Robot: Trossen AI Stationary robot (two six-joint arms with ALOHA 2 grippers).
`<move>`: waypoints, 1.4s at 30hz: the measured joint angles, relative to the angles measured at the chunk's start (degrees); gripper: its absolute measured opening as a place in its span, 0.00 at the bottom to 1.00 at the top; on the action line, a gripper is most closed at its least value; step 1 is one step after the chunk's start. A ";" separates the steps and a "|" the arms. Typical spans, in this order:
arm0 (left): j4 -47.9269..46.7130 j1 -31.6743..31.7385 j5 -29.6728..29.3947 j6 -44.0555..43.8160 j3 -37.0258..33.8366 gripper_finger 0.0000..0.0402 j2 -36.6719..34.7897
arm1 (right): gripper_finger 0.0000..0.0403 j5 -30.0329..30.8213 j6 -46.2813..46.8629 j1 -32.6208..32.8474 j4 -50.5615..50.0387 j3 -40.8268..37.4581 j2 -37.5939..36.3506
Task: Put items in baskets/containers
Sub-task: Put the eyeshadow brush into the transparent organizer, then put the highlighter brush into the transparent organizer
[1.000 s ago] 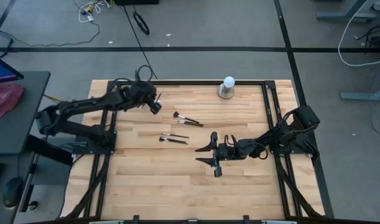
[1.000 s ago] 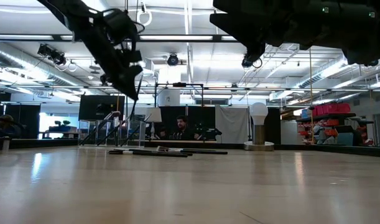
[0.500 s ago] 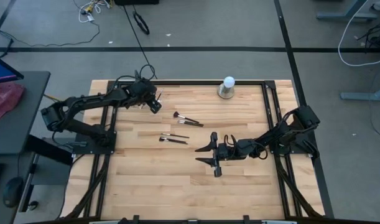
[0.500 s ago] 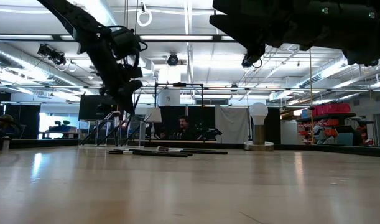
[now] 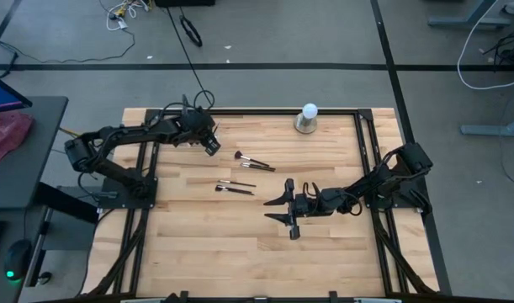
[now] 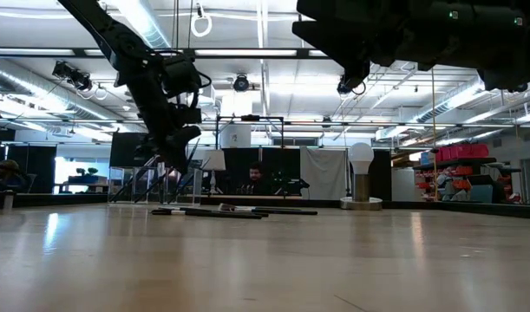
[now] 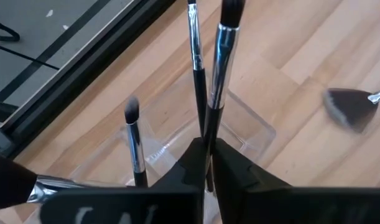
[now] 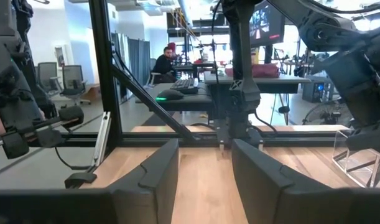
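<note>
1. Clear plastic, your holder (image 7: pixel 239 127) sat at the table's far left corner, with the left gripper (image 5: pixel 208 143) directly above it.
2. Your left gripper's fingers (image 7: pixel 230 165) were pinched tight on one upright brush (image 7: pixel 209 74) over the holder.
3. Four loose brushes (image 5: pixel 240 172) lay mid-table.
4. Your right gripper (image 8: pixel 205 171) waited spread wide and empty, near the table's right-centre.

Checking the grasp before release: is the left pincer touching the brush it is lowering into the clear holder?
Touching. In the left wrist view, the left pincer is shut on a black-handled brush, its fingers pressing the handle over the clear holder.
</note>
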 joint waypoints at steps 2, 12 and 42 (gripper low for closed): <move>0.00 0.00 -0.01 0.00 0.00 0.08 0.00 | 0.37 0.00 0.01 0.02 -0.14 0.00 0.00; -0.10 0.00 -0.79 -0.09 -0.07 0.21 0.04 | 0.37 0.00 0.04 0.01 -0.19 0.00 0.00; -10.14 -17.62 -1.87 -2.81 5.31 0.34 -18.96 | 0.37 0.15 4.57 0.00 -6.65 0.04 0.00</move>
